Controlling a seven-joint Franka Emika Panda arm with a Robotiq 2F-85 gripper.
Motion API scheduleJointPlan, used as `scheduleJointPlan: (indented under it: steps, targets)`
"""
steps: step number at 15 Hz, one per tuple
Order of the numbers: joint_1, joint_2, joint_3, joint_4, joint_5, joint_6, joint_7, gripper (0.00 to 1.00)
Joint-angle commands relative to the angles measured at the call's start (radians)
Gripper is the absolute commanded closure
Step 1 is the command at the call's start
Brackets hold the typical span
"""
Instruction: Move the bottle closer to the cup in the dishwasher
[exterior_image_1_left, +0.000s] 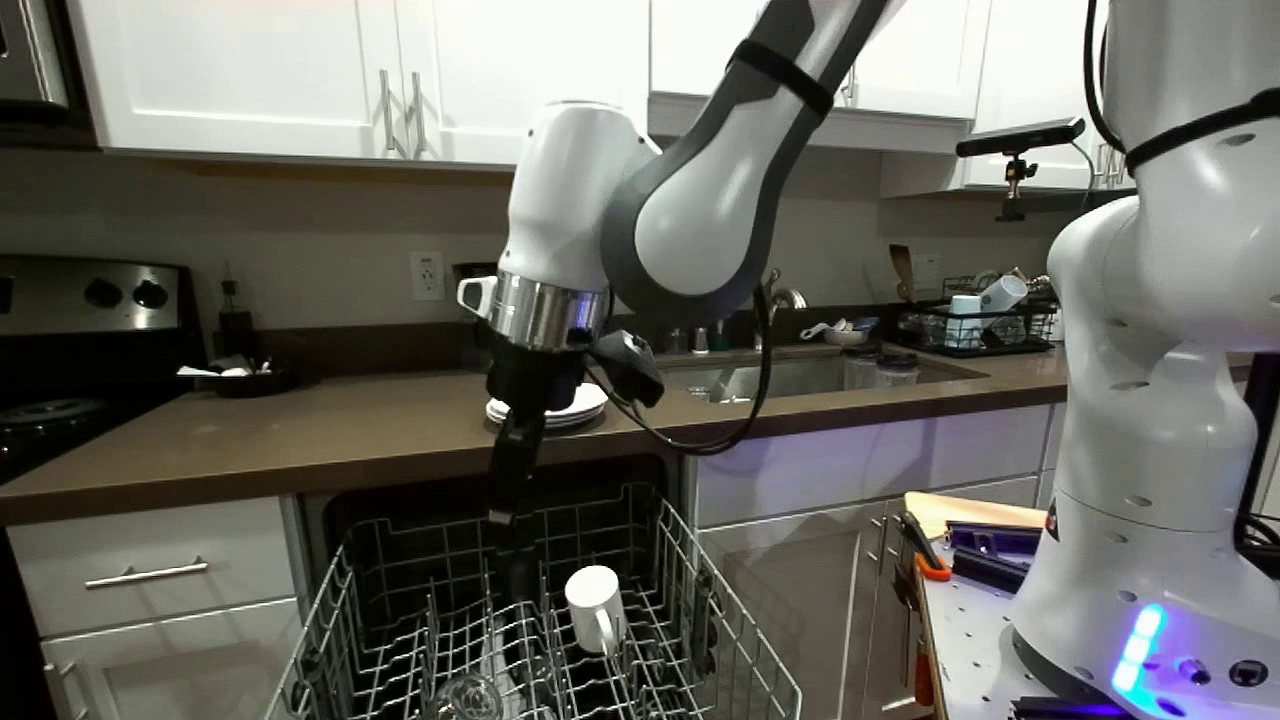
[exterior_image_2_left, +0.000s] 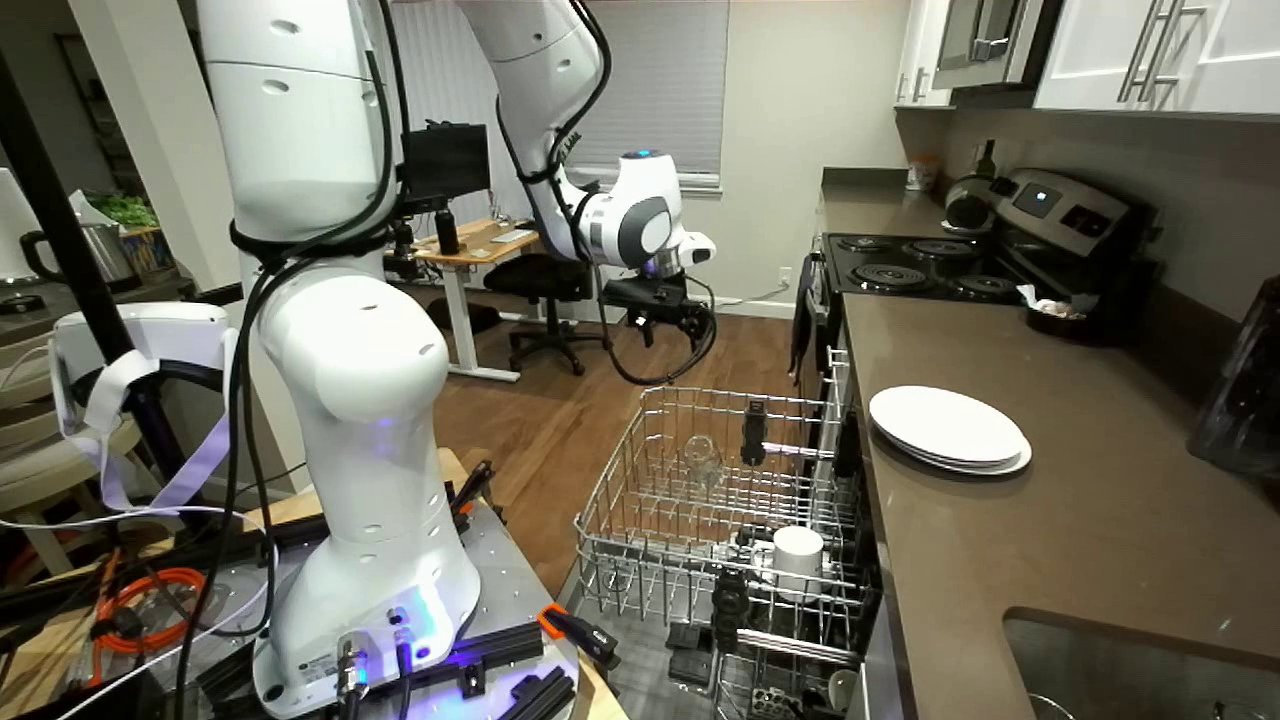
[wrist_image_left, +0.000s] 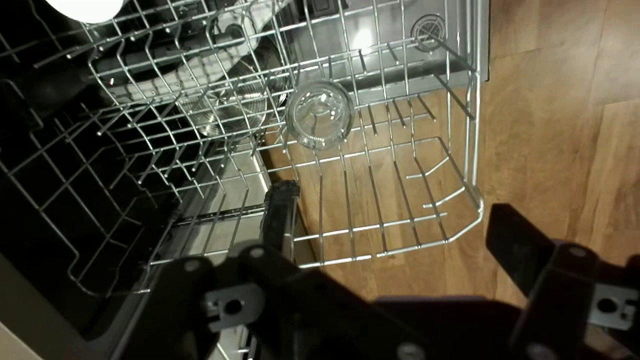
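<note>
The dishwasher's grey wire rack is pulled out under the counter; its rim shows in both exterior views (exterior_image_1_left: 730, 596) (exterior_image_2_left: 612, 455) and the wrist view (wrist_image_left: 476, 125). A white cup with a handle (exterior_image_1_left: 590, 598) stands in it, also in the exterior view (exterior_image_2_left: 798, 552) and cut off in the wrist view (wrist_image_left: 90, 7). A clear round glass vessel (wrist_image_left: 320, 114), possibly the bottle, stands among the prongs, also in both exterior views (exterior_image_1_left: 467, 697) (exterior_image_2_left: 703, 460). No separate white bottle shows. My gripper (wrist_image_left: 385, 240) is open and empty above the rack, apart from both, also in both exterior views (exterior_image_1_left: 503, 515) (exterior_image_2_left: 672, 325).
A stack of white plates (exterior_image_2_left: 945, 428) lies on the brown counter (exterior_image_2_left: 960, 350) beside the rack. Black clips (exterior_image_2_left: 753, 432) sit on the rack's sides. A round metal item (wrist_image_left: 235, 112) lies below the rack. The counter edge overhangs the dishwasher's back.
</note>
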Motion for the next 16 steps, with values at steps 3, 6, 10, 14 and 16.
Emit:
scheduleJointPlan:
  steps: [3,6,10,14,16]
  targets:
    - [0.06,0.135,-0.093,0.064,-0.279,-0.003,0.148,0.0]
    - [0.087,0.187,-0.152,0.088,-0.36,-0.011,0.211,0.0]
    - [0.081,0.272,-0.184,0.138,-0.335,0.001,0.221,0.0]
    - [0.086,0.271,-0.19,0.133,-0.268,-0.001,0.179,0.0]
    - [0.086,0.279,-0.188,0.142,-0.26,-0.001,0.179,0.0]
